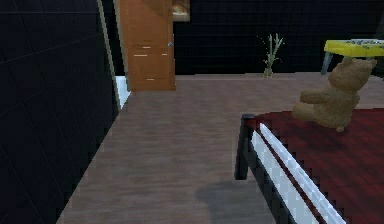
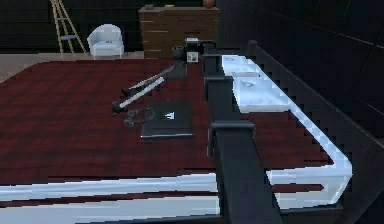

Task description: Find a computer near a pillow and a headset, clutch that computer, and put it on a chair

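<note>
Arm stretched out across the bed, laptop right beside it!
The closed dark laptop lies flat on the red bedcover, just left of the arm. The gripper sits farther out, and I cannot tell whether it holds anything. Best to draw in, drop low and take the laptop's edge squarely. White pillows crowd the arm's other side, and a white armchair stands beyond the bed.

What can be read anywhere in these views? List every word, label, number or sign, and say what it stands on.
No text can be read in either view.
computer: a pale mark on its lid, too small to read.
yellow object at the forward view's right edge: dark marks, too blurred to read.
white squares: black marks, not legible as letters or numbers.
</note>
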